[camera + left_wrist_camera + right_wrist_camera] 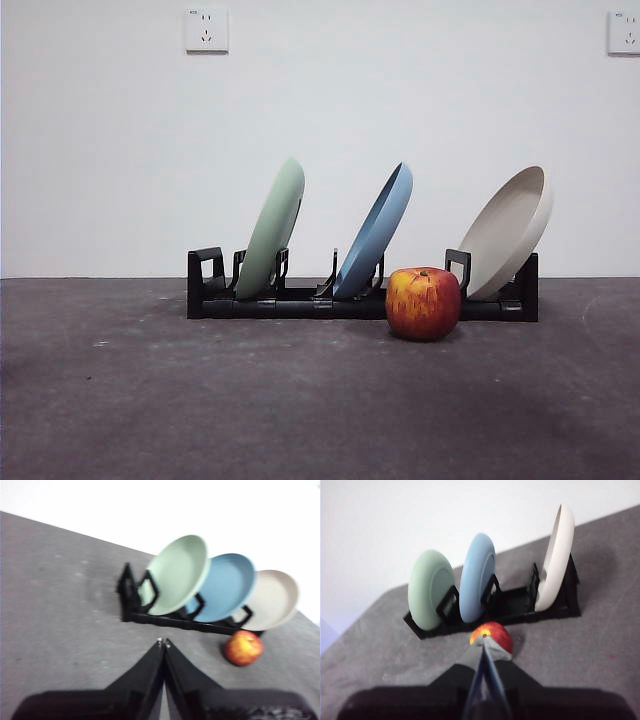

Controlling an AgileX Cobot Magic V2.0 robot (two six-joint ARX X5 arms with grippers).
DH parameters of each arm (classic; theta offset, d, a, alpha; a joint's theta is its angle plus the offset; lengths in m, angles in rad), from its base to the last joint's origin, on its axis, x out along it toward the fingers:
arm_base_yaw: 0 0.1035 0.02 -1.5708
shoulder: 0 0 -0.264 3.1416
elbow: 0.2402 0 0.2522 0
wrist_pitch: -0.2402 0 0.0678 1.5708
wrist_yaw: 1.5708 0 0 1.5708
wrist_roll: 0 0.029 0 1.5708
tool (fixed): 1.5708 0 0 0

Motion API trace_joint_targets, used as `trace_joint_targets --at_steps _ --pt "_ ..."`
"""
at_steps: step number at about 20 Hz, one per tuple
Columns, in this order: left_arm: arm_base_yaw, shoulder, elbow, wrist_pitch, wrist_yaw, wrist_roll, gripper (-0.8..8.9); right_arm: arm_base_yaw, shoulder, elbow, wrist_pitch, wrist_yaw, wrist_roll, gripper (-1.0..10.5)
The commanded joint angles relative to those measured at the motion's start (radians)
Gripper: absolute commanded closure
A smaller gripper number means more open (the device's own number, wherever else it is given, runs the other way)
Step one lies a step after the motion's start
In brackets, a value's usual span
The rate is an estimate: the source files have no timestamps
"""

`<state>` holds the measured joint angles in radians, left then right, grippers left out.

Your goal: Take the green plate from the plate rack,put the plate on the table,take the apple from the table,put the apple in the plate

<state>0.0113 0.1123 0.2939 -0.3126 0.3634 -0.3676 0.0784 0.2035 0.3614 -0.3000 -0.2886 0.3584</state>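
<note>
Nothing lifted yet. Green plate leaning in the leftmost occupied slot of the plate rack, left of centre in the front frame, tilted toward the right. Blue plate next to it at mid frame, tilted the same way; beige plate at the rack's right end. Apple on the table, right of centre, just in front of the rack, between the blue and beige plates.

Left gripper closed tip to tip, holding nothing, low in the left wrist frame, well short of the rack. Right gripper likewise pinched shut and empty, its tips lined up with the apple in the right wrist frame. Neither arm visible in the front frame.

Likely trouble:
- Closed jaws reaching the rim: no grasp, a shove instead, possibly tipping the green plate onto the blue one. Opening needed first.
- Pulling sideways rather than along the tilt: catching on the black upright holder, dragging the whole rack.
- Rack shifting forward: apple nudged and rolling.

Room: broad bare table across the lower front frame, widest at lower left, good for setting the plate down. Empty holder at the rack's left end, so free approach from that side. Tight only toward the blue plate.
</note>
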Motion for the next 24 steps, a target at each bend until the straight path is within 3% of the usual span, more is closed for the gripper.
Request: trace_joint_targets --at_steps 1,16,20,24 --pt "0.003 0.060 0.065 -0.023 0.055 0.034 8.20 0.002 0.072 0.087 -0.076 -0.025 -0.096 9.6" --pt "0.001 0.404 0.387 -0.373 0.360 0.388 8.20 0.002 0.399 0.509 -0.587 -0.292 -0.455 9.6" --pt "-0.001 0.446 0.444 -0.488 0.401 0.473 8.20 0.003 0.449 0.560 -0.727 -0.313 -0.516 9.6" --pt "-0.011 0.454 0.466 -0.534 0.398 0.503 8.20 0.003 0.464 0.564 -0.777 -0.310 -0.534 9.6"
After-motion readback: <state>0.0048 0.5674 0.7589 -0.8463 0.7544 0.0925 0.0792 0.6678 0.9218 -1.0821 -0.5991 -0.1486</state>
